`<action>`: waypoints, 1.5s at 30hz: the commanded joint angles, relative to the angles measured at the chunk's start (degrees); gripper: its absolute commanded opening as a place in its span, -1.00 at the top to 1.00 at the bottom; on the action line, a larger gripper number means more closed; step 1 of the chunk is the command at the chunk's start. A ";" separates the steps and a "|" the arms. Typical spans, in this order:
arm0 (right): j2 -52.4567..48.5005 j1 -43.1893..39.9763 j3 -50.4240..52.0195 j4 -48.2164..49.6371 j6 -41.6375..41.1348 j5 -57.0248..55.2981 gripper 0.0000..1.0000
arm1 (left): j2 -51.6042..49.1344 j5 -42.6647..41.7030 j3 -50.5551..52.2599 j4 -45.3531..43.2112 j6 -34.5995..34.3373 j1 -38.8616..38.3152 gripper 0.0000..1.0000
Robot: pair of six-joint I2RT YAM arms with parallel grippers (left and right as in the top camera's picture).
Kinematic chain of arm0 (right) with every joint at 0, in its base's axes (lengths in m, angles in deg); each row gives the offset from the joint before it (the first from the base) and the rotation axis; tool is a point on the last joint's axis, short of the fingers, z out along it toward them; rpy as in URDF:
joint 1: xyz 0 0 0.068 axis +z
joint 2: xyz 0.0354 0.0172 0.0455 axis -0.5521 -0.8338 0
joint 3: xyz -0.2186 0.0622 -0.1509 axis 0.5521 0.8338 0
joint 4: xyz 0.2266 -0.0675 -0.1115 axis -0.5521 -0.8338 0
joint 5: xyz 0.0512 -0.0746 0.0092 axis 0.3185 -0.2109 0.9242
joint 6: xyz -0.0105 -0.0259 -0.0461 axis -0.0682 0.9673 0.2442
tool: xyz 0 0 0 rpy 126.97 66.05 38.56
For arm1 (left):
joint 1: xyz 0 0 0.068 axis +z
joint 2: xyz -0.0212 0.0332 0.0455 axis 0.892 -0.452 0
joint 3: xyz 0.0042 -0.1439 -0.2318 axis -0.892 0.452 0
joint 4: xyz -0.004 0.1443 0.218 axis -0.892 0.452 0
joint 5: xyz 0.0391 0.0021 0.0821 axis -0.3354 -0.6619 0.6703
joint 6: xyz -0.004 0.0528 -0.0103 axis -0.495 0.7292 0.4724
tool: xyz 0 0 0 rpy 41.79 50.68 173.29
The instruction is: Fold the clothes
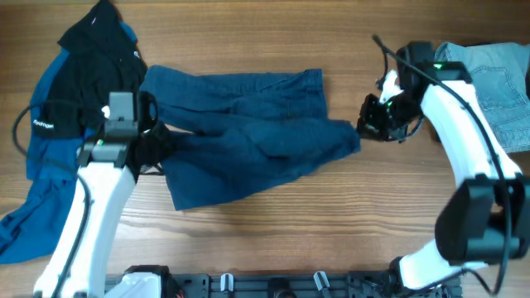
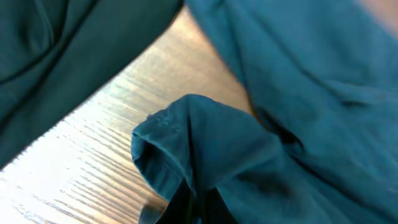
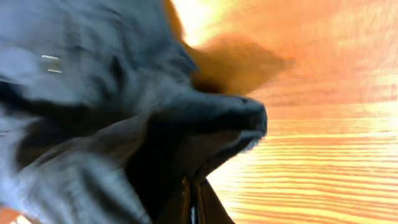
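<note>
Overhead: shorts (image 1: 248, 136) lie across the table (image 1: 273, 240) between both arms.
Their long axis runs left to right; left gripper (image 1: 151, 147) is clamped on the left end, right gripper (image 1: 368, 124) on the right corner.

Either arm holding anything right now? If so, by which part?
Both hold the navy shorts. The left gripper pinches a bunched fold at their left edge, and the right gripper pinches the right-hand corner.
</note>
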 commanded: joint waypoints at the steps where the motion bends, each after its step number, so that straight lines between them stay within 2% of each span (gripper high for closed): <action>1: -3.41 -0.09 4.63 -2.78 6.62 -0.90 0.65 | -5.70 -0.42 -0.46 1.57 1.09 0.39 0.92; 5: -1.68 -0.09 5.27 -3.45 6.69 -1.77 0.57 | -5.18 -2.84 -0.48 1.97 2.34 0.39 0.92; 6: -0.98 -0.09 5.14 -2.95 6.16 -2.40 0.52 | -4.57 -2.80 -0.48 1.97 2.38 0.39 0.76; 7: -0.44 -0.09 4.83 -2.25 4.98 -3.65 0.43 | -4.09 -2.80 -0.48 1.81 2.91 0.39 0.48; 8: 0.09 -0.13 4.26 -0.61 4.13 -4.83 0.27 | -3.61 -2.97 -0.48 1.40 3.89 0.39 0.03; 9: 0.37 -0.13 3.69 1.05 3.78 -5.77 -0.02 | -3.23 -2.95 -0.55 1.03 3.89 0.39 -0.35; 10: 0.55 -0.13 3.10 3.65 3.91 -6.25 -0.18 | -3.04 -2.95 -0.66 0.79 3.93 0.39 -0.64; 12: 0.63 -0.13 2.43 11.67 5.51 -5.86 -0.57 | -2.64 -2.97 -1.75 0.68 5.20 0.39 -0.99; 13: 0.61 -0.02 2.43 16.28 7.91 -5.20 -0.80 | -2.21 -3.30 -2.25 0.70 5.20 0.39 -0.99; 14: 0.48 0.02 2.43 21.05 8.76 -5.22 -0.94 | -1.33 -3.45 -2.78 0.59 5.18 0.37 -0.99; 15: 0.33 0.11 2.43 25.59 8.98 -5.11 -0.99 | -0.04 -3.41 -3.23 0.35 5.18 0.17 -1.00; 20: -3.13 2.56 2.43 48.28 10.01 -2.34 -0.98 | 5.64 -3.34 -3.43 -6.05 7.39 -0.26 -1.00; 26: -13.00 7.43 2.43 60.19 9.97 2.58 -0.92 | 4.94 -3.37 -3.41 -10.03 8.37 -0.26 -0.99; 33: -18.80 9.31 2.43 63.52 9.88 0.55 -0.55 | 1.66 -3.37 -3.41 -9.97 8.37 -0.26 -0.99; 35: -18.80 9.31 2.43 63.60 9.90 -0.11 -0.15 | 0.20 -3.37 -3.41 -9.99 8.35 -0.26 -0.99; 37: -18.80 9.31 2.43 64.00 9.49 -0.07 0.61 | -0.85 -3.37 -3.41 -9.99 8.35 -0.26 -0.99; 39: -18.78 9.31 2.14 65.81 8.46 -0.09 0.91 | -1.77 -3.39 -3.41 -10.03 8.33 -0.26 -0.99; 42: -18.51 9.31 1.55 74.62 11.96 3.48 0.91 | -2.36 -3.39 -3.41 -10.69 8.33 -0.26 -1.00; 45: -17.59 9.22 1.07 86.29 9.07 4.37 0.92 | -2.34 -3.39 -3.41 -11.32 8.33 -0.26 -1.00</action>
